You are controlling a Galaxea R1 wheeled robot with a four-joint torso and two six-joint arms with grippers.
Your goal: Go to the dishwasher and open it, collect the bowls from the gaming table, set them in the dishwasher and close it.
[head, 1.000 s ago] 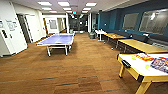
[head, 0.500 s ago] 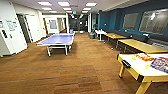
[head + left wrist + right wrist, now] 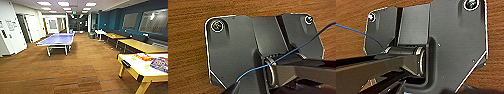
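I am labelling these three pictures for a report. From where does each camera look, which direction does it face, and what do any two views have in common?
Head view: high on the robot, facing forward and down a room; gaming table at right, blue ping-pong table ahead.
Left wrist view: on the left wrist, facing down at wooden floor; dark plate, blue cable.
Right wrist view: likewise; dark plate.
Shared: all show the floor.

The gaming table (image 3: pixel 140 68), white-topped with a yellowish rim, stands at the right; colourful game boxes (image 3: pixel 152 60) lie near its far edge.
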